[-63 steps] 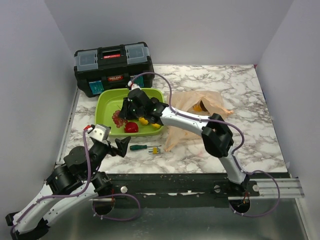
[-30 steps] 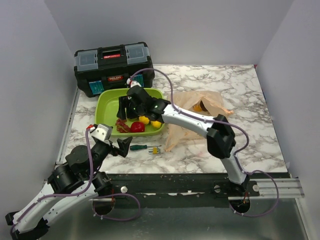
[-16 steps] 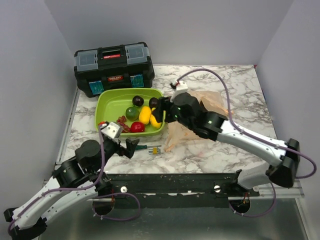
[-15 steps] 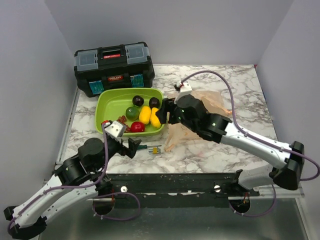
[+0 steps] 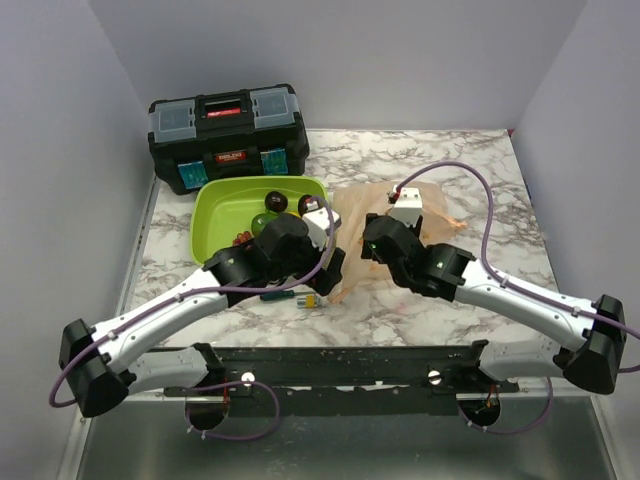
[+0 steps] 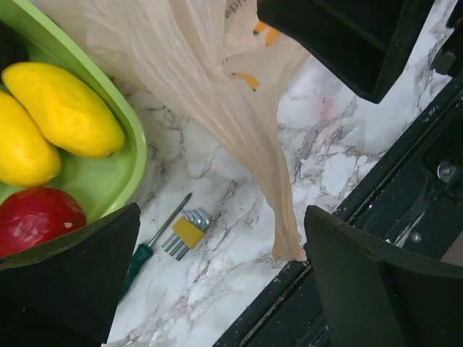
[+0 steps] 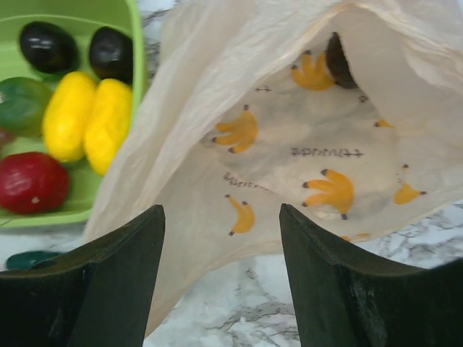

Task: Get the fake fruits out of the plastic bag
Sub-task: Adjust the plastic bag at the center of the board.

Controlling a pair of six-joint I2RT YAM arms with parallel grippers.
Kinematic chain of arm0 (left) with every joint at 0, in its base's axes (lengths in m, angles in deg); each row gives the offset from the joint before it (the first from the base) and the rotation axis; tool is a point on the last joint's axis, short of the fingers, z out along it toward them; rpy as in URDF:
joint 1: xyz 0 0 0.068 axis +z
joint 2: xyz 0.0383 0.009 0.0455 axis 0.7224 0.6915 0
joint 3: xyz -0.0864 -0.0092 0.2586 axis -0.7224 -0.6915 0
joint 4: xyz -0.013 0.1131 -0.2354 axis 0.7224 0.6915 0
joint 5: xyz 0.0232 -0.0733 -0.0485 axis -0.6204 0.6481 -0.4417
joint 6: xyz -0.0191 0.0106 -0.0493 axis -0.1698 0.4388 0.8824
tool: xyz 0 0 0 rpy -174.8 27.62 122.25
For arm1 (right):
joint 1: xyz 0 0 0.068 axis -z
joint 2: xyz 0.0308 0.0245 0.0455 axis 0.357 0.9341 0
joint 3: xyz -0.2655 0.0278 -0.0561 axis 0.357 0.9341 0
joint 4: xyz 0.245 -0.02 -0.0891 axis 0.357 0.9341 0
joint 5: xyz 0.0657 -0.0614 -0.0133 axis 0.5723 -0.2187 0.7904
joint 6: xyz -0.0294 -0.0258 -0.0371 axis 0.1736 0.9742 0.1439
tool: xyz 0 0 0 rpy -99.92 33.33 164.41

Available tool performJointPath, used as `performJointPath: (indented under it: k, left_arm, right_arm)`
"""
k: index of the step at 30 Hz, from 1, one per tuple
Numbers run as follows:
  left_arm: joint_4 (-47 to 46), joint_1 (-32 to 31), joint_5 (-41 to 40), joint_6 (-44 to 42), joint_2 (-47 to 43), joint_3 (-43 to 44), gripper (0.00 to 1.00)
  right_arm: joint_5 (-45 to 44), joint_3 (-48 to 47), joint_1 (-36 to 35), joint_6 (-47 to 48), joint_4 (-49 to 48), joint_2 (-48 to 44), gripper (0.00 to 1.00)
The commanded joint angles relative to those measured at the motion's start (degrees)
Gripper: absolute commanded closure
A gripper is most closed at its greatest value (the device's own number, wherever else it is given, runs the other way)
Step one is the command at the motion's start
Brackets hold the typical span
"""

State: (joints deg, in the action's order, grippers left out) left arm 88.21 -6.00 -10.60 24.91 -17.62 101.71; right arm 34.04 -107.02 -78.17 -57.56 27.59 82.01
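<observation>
Step in hand: emptying the plastic bag (image 7: 289,166); most of the fake fruits (image 7: 108,123) already lie in the lime-green tray (image 7: 136,43), two yellow, two dark and one green, next to the red ball (image 7: 29,181)
Right gripper (image 7: 221,213): released, jaws apart with nothing between them, hovering just over the bag's gaping mouth
Left gripper (image 6: 221,217): spread wide and empty, well above the worktop (image 6: 217,166) between the tray's near corner and the bag's trailing tail
Left inside: a dark rounded shape (image 7: 336,61) shows at the far fold of the bag; it could be a last fruit, but I can't tell for sure, and the orange marks are only printed bananas
Next move, I reckon: the right gripper reaches deeper into the mouth towards that dark shape, while the left pins or lifts the tail so the thin film doesn't drag along
Watch for: crinkly film bunching between the jaws instead of a fruit, or a glossy round fruit squirting free
Clutter: the screwdriver (image 6: 155,238) and yellow bit holder (image 6: 187,233) lie on the worktop just in front of the tray, right below the left gripper
Edges: the bag's tail runs almost to the dark front rail (image 6: 405,188); the toolbox (image 5: 225,130) closes off the far side behind the tray
Open room: bare marble to the right of the bag and beyond it; the two arms crowd the middle, with little room between them
</observation>
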Motion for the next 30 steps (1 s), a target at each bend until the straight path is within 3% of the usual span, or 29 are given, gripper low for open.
performJointPath:
  k: [1, 7, 14, 17, 22, 30]
  left_arm:
    - [0.4, 0.5, 7.0, 2.0, 6.3, 4.4, 0.07]
    - [5.7, 0.5, 7.2, 0.4, 13.3, 9.8, 0.21]
    - [2.6, 0.5, 9.3, 0.7, 15.8, 6.6, 0.55]
    - [2.5, 0.6, 10.5, 0.7, 16.1, 7.3, 0.72]
    - [3.8, 0.7, 9.4, 0.0, 16.4, 11.0, 0.95]
    - [0.6, 2.0, 10.0, -1.3, 14.5, 10.1, 1.0]
  right_arm:
    - [-9.0, 1.2, 2.5, -0.3, 2.1, 3.3, 0.32]
    - [-5.9, 2.1, 8.9, 7.2, -4.8, 10.1, 0.31]
    - [2.7, 6.6, 16.3, 12.9, -19.7, 14.0, 0.33]
    - [2.1, 8.0, 16.5, 15.7, -25.9, 16.5, 0.38]
    - [-0.5, 11.4, 17.2, 19.3, -38.0, 20.4, 0.38]
    - [-2.3, 14.3, 18.2, 22.0, -46.1, 23.9, 0.47]
